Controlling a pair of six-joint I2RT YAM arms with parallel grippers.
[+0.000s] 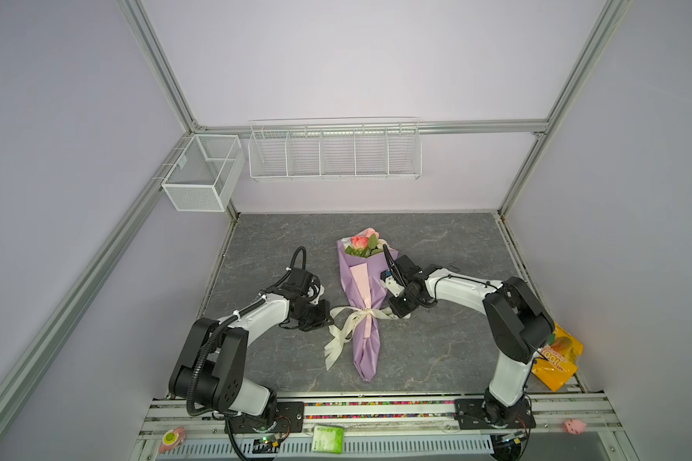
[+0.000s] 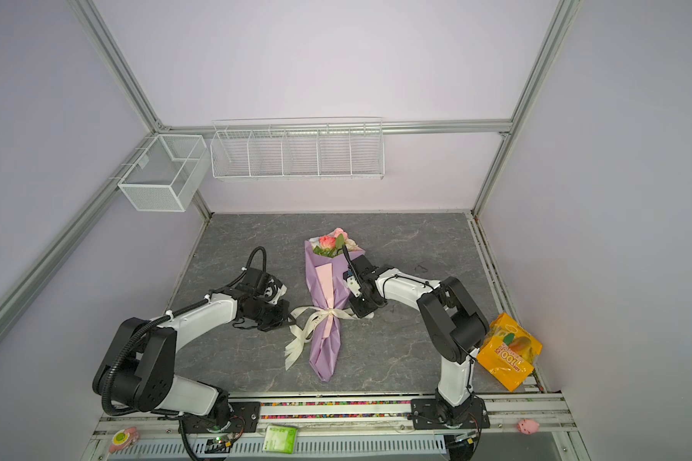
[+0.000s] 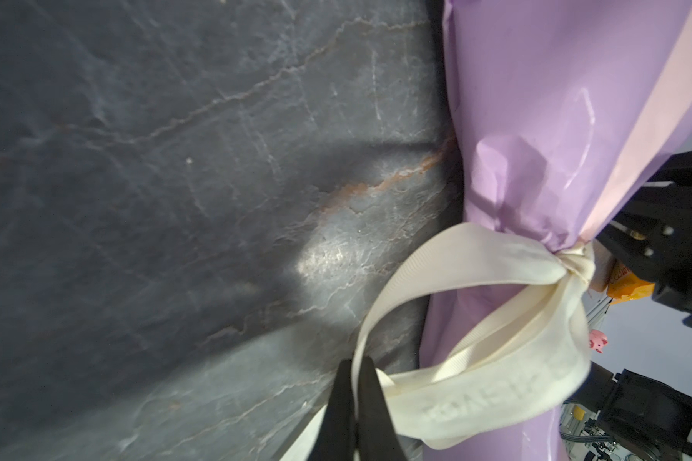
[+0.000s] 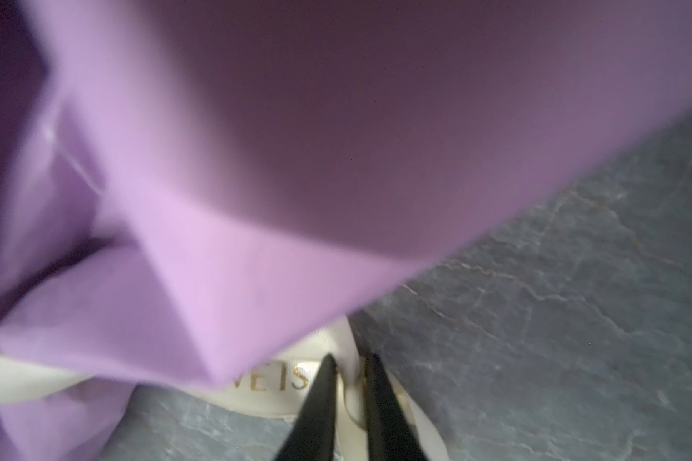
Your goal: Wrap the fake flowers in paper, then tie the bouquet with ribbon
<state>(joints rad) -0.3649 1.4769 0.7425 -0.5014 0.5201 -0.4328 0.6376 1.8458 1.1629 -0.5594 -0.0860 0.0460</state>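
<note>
Bouquet lies mid-tabletop, ribbon knotted at its waist. Left gripper pinches one ribbon loop and right gripper pinches the opposite strand. Step, likely: tightening. Next: pull outward evenly.

Left gripper and right gripper pinch (both low).
</note>
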